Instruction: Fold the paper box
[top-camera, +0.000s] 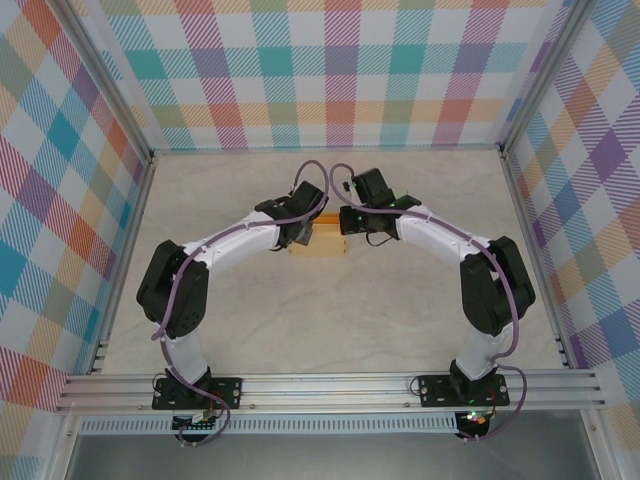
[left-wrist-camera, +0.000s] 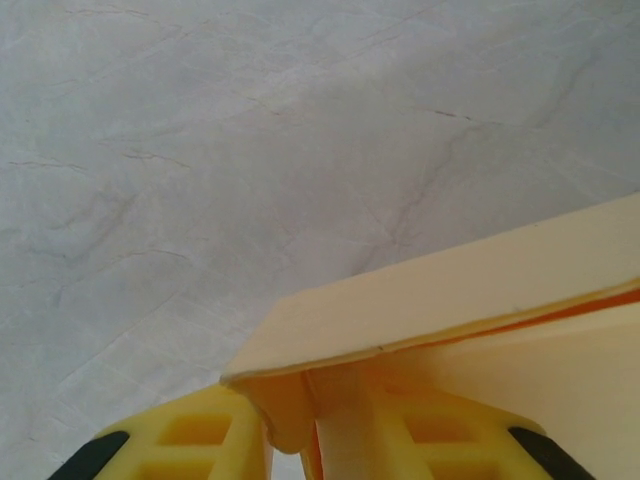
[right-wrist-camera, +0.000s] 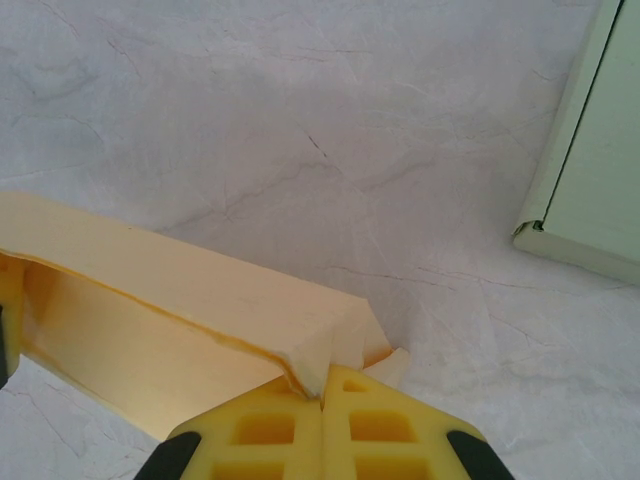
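The paper box (top-camera: 318, 244) is pale yellow card and lies on the marble table between my two grippers. In the left wrist view its long folded wall (left-wrist-camera: 450, 290) runs to the right. A small corner flap hangs down between the yellow fingers of my left gripper (left-wrist-camera: 290, 405), which stand a little apart around it, so that gripper is open. My left gripper (top-camera: 300, 230) sits at the box's left end. My right gripper (top-camera: 347, 222) is at the right end. In the right wrist view its fingers (right-wrist-camera: 322, 388) are pressed together, pinching the corner of the box (right-wrist-camera: 200, 290).
A pale green panel edge (right-wrist-camera: 590, 150) lies on the table to the right of the right gripper. Checkered walls and metal posts (top-camera: 150, 160) close in the table on three sides. An aluminium rail (top-camera: 330, 385) carries the arm bases at the near edge.
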